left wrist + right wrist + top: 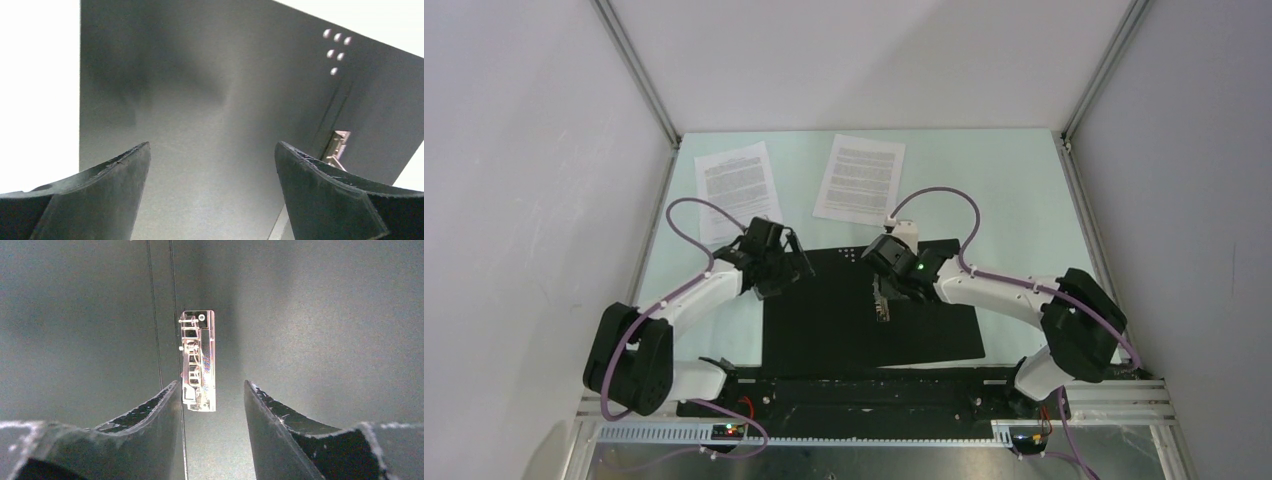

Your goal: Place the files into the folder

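Folder (854,325) lies open on the table (1014,200), black inside up, just ahead of the arm bases.
Left gripper (212,145) is over its left half, jaws wide apart and empty. Right gripper (210,382) has its jaws partly apart around the near end of the metal clip (197,355), not clamped on it. Left file (737,190) and right file (859,178) lie flat beyond the folder.

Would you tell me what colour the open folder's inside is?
Black. The folder lies open on the table, and the top external view shows it best.

Pale green table (1014,200): 2 printed sheets flat at far side, left sheet (734,185) & right sheet (859,178), apart. Folder (824,325) lies open near centre, black inside up, just nearer than both.
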